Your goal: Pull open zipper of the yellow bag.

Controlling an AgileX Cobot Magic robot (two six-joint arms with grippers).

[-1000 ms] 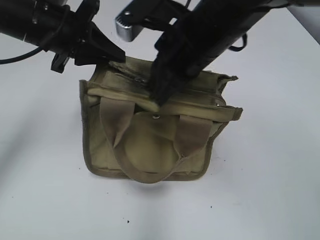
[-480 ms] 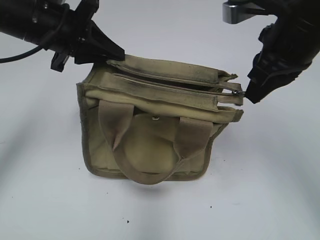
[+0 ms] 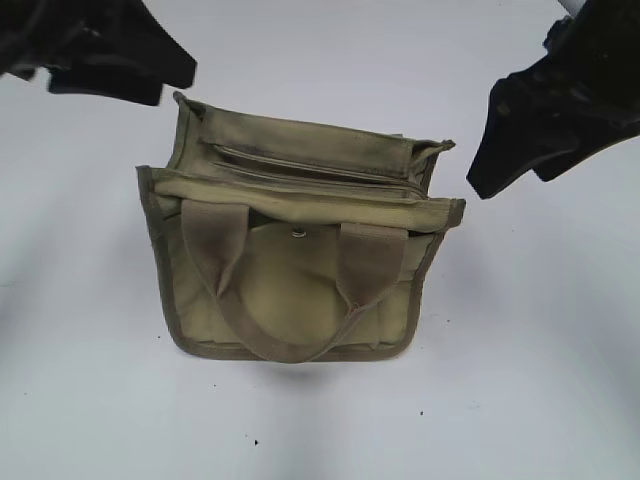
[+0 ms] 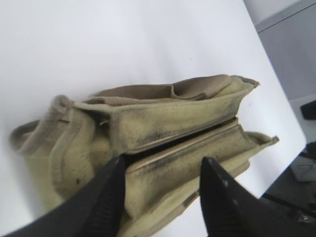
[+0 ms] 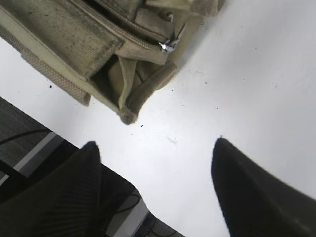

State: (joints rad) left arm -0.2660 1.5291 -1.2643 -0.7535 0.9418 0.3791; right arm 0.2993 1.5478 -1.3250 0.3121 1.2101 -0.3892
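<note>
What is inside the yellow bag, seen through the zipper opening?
Through the zipper, the yellow bag shows only a narrow dark slit between its canvas flaps. Any contents are hidden by the fabric and shadow.

White table, yellow bag upright on it (few dark specks)

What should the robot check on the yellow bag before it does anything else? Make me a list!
1. Yellow bag standing upright on the table: ok.
2. Zipper pulled open, dark gap along the top: ok.
3. Pull tab at the bag's end: ok.
4. Left gripper open, let go of the bag: ok.
5. Right gripper open, holding nothing: ok.
6. Anything inside the bag: cannot tell.
</note>
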